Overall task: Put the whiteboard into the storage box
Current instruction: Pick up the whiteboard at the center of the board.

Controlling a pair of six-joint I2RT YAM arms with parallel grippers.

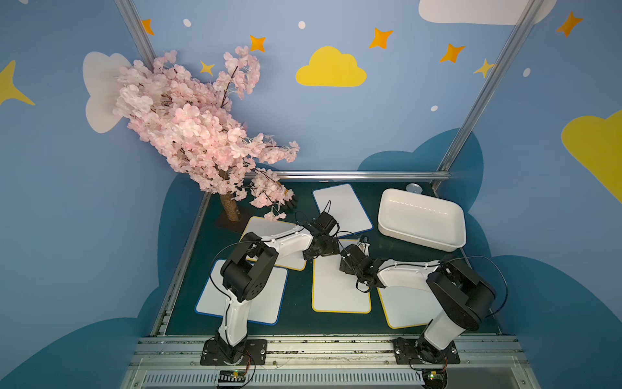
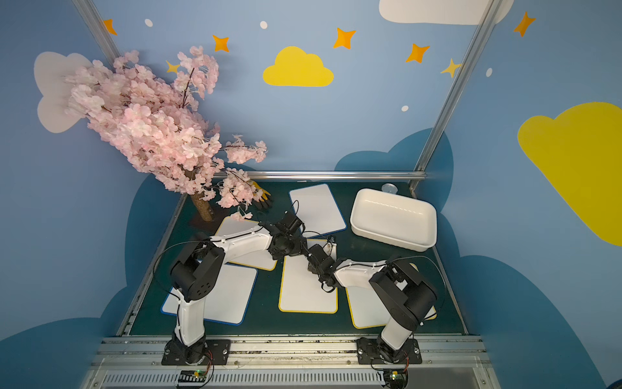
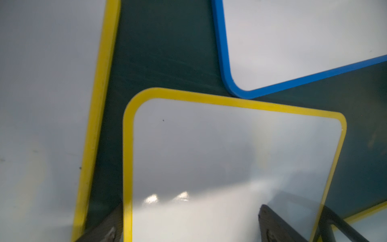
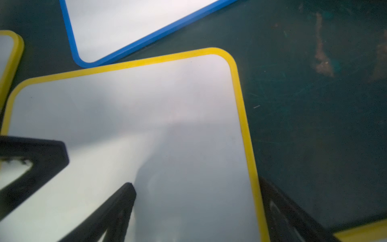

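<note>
Nearest the robot's bases, a blue-edged board point(image 1: 266, 310) and a yellow-edged board point(image 1: 402, 311) lie flat on the tabletop point(image 1: 299, 313), each partly under an arm. The left arm point(image 1: 286, 239) and right arm point(image 1: 409, 278) both lean in toward the middle.

Between those boards lies the whiteboard point(image 1: 338, 289) with the yellow rim, flat, its far end beneath both wrists. A thin board lying flush offers little to pinch from above. I judge the arms are set to take it by its long edges, one from each side.

The left jaws are spread wide and hold nothing. One finger point(image 3: 109, 228) sits outside the board's edge, the other over its white face. The right jaws are also released: one finger point(image 4: 117, 211) is over the face, the other outside the opposite edge. Whether any finger touches the board I cannot tell.

Farther on, another yellow board point(image 1: 266, 225) lies under the left arm. A blue-rimmed board point(image 1: 343, 208) has a corner right at the whiteboard's far edge.

Beyond, to the right, the storage box point(image 1: 420, 217) stands empty, well apart from the whiteboard, so the pick-up seems not yet made. A clear round disc sits behind the box, and a pink blossom tree point(image 1: 202, 134) fills the far left corner.
</note>
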